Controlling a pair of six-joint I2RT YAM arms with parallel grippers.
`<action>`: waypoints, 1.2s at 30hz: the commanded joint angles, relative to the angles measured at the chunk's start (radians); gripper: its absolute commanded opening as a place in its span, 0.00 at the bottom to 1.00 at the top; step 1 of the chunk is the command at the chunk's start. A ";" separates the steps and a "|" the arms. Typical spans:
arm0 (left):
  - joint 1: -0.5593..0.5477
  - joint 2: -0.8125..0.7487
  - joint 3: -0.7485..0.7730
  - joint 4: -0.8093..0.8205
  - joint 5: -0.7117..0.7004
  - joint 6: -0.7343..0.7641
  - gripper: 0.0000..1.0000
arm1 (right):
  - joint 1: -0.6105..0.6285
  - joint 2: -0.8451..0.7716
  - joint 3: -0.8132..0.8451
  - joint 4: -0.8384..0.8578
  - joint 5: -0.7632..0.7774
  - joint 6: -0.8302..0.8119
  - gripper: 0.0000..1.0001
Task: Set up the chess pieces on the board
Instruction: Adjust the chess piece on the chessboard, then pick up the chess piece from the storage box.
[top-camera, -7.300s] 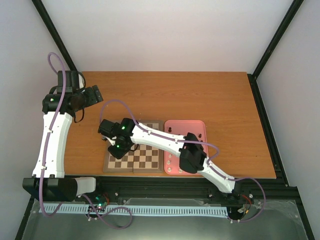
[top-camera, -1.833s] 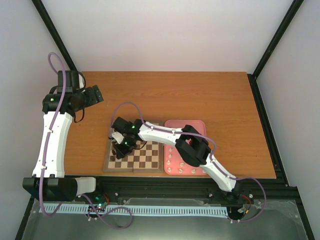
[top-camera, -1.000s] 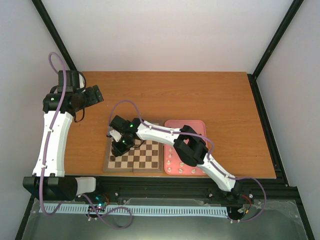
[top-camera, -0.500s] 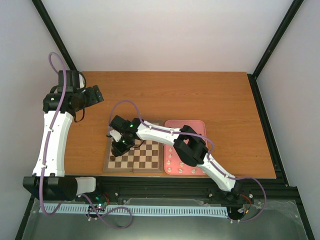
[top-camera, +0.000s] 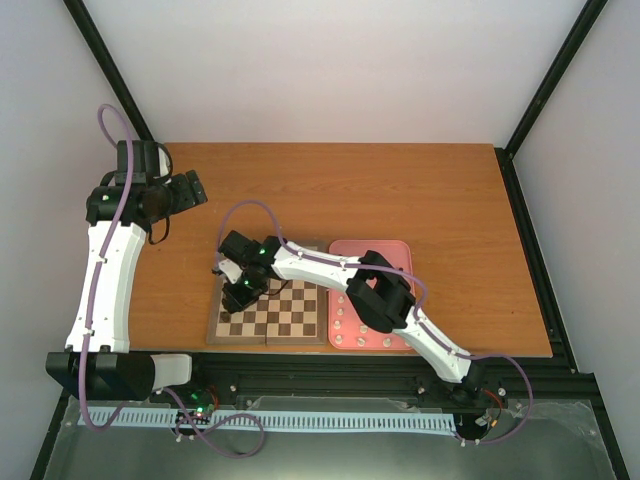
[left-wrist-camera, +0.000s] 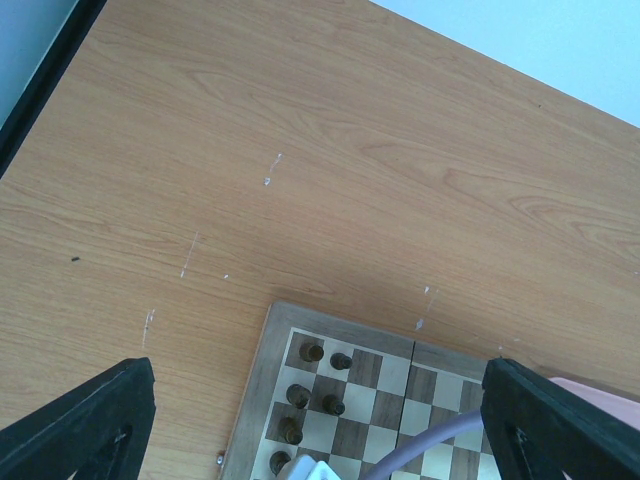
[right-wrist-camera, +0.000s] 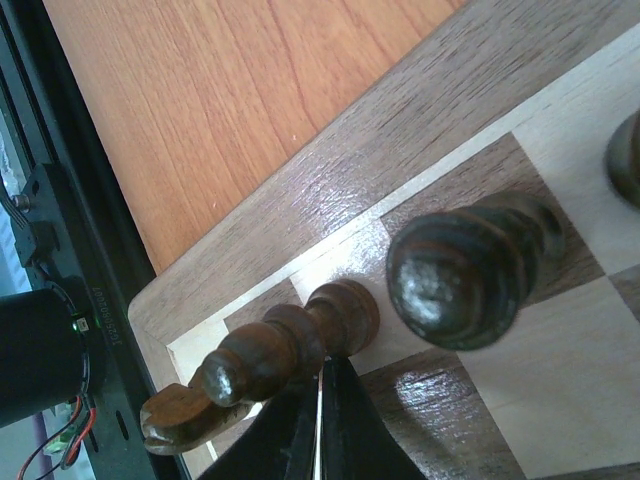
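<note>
Chess pieces (right-wrist-camera: 462, 275), dark, on board (right-wrist-camera: 420, 120), middle and lower left of right wrist view; right gripper (right-wrist-camera: 320, 420) pinched shut, empty, tips beside maybe-tipped small piece (right-wrist-camera: 270, 355); nudge slowly, clear of the rest; left gripper (top-camera: 185, 190) wide open, empty.

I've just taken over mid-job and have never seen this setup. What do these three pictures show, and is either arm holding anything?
Two white robot arms are bolted at the table's near edge. The wide picture looks down from above; the other two come from a camera on each wrist. A chessboard lies beside a pink tray holding pale pieces. Dark pieces stand near the board's left edge. The left pincer hangs open and empty, off to the side. The right pincer is shut beside a dark piece; no grip shows.
</note>
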 joint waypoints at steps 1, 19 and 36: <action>-0.006 0.005 0.009 0.019 -0.007 0.021 1.00 | -0.004 0.022 0.005 -0.031 0.032 -0.015 0.03; -0.006 0.011 0.014 0.016 -0.030 0.025 1.00 | -0.034 -0.163 -0.151 -0.034 0.110 -0.031 0.03; -0.006 0.035 0.042 0.003 -0.080 0.038 1.00 | -0.318 -0.553 -0.413 -0.188 0.474 -0.056 0.61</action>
